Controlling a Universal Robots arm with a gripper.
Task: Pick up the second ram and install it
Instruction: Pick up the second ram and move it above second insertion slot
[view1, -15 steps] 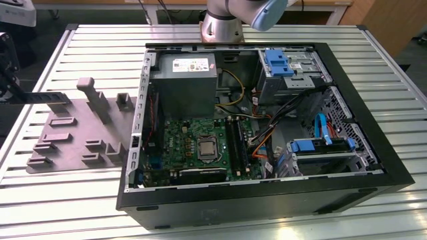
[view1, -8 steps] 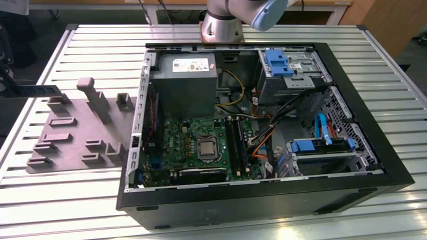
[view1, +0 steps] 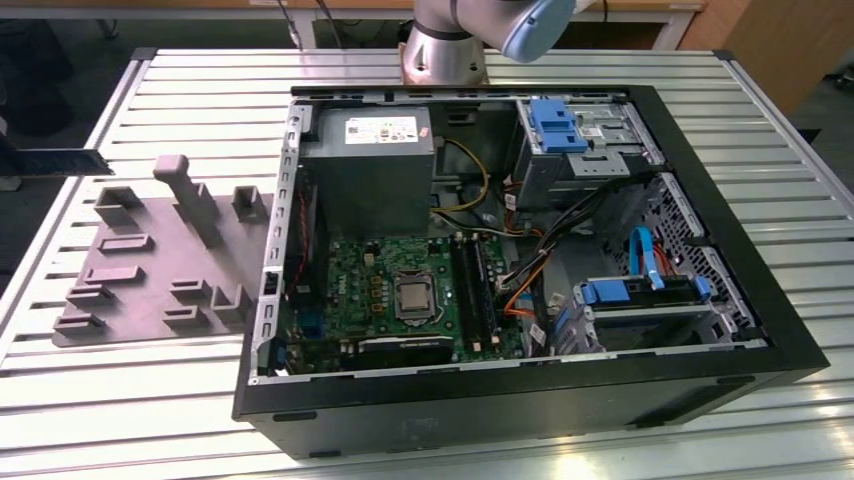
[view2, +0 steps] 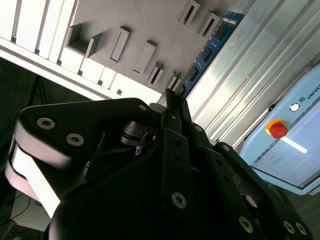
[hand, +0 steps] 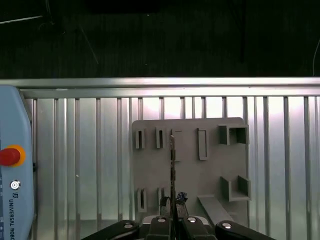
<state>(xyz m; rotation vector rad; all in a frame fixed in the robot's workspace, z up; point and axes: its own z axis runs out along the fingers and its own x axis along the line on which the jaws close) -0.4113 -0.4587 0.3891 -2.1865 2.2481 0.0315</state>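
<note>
In both wrist views my gripper (hand: 172, 204) (view2: 170, 98) is shut on one end of the second ram (hand: 172, 165) (view2: 207, 50), a narrow blue circuit-board stick with dark chips. The stick juts straight out from the fingertips and is held in the air above the grey moulded fixture tray (hand: 210, 175) (view2: 140, 20). In the exterior view that tray (view1: 147, 270) lies on the slatted table on the exterior view's left, beside the open computer case (view1: 534, 400). The black memory slots (view1: 474, 285) run along the green motherboard (view1: 360, 290) inside it.
A grey power supply (view1: 367, 170) and blue drive brackets (view1: 558, 125) (view1: 627, 293) fill the rest of the case, with loose cables (view1: 521, 270) between them. A pale blue pendant with a red button (hand: 11, 155) (view2: 277, 129) lies on the table near the tray. The arm's base (view1: 441, 50) stands behind the case.
</note>
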